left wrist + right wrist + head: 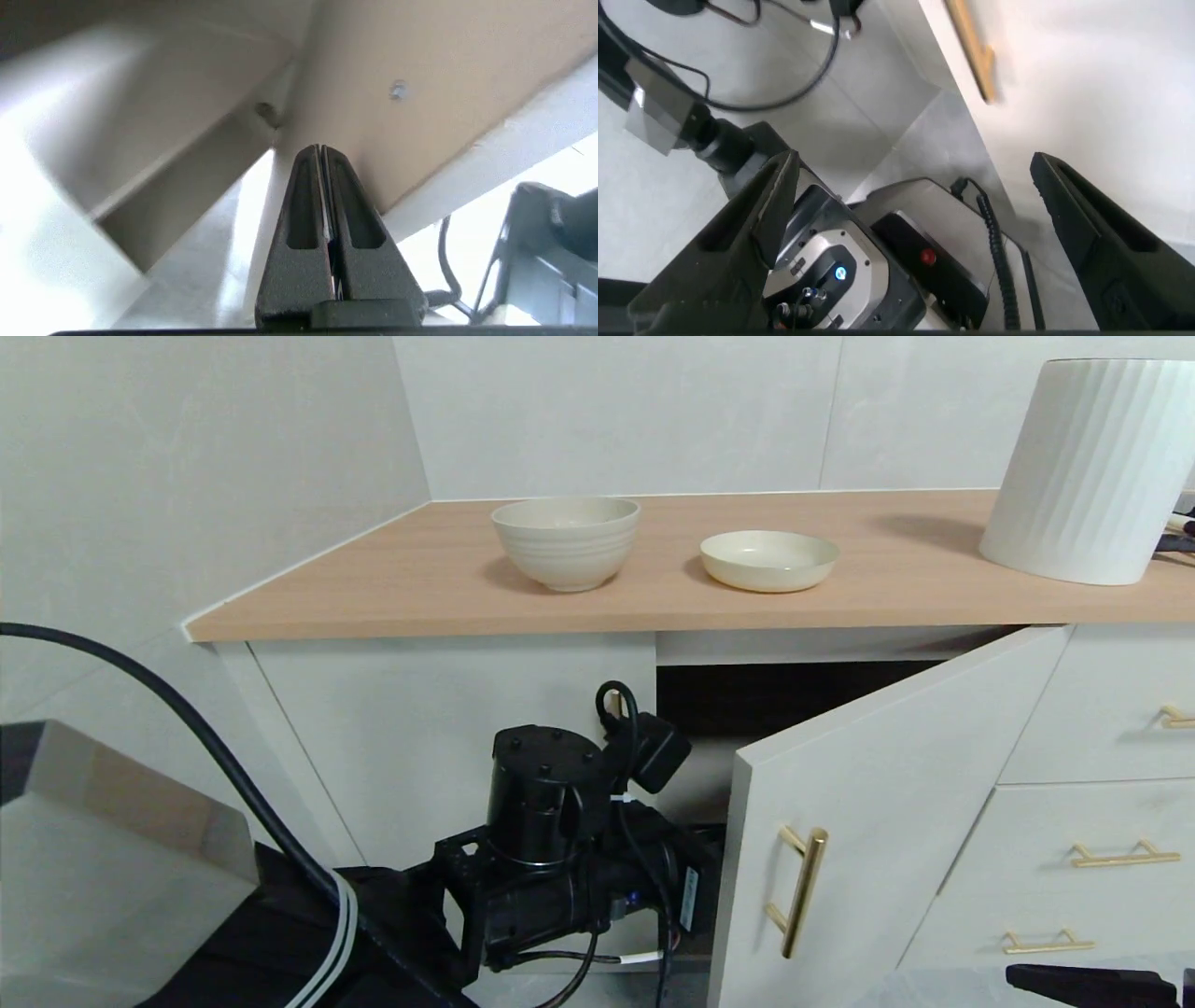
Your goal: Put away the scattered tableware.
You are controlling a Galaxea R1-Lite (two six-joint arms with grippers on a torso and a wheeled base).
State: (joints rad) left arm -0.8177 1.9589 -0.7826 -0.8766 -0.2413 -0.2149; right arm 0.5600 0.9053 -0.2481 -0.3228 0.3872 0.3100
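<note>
A deep ribbed cream bowl point(566, 541) stands on the wooden countertop point(392, 588), and a shallow cream dish point(768, 560) sits to its right. Both are upright and apart from each other. My left arm point(551, 831) is low in front of the cabinet, its wrist at the open compartment below the counter. My left gripper point(322, 159) is shut with nothing in it, pointing at a pale inner panel point(448, 84) of the cabinet. My right gripper point(915, 163) is open and holds nothing, held up in the air in front of the cabinet.
The cabinet door point(868, 784) with a gold handle point(799, 891) stands open, swung out toward me. Drawers with gold handles point(1120, 855) are on the right. A tall white ribbed container point(1092, 467) stands at the counter's right end. A wall closes the left side.
</note>
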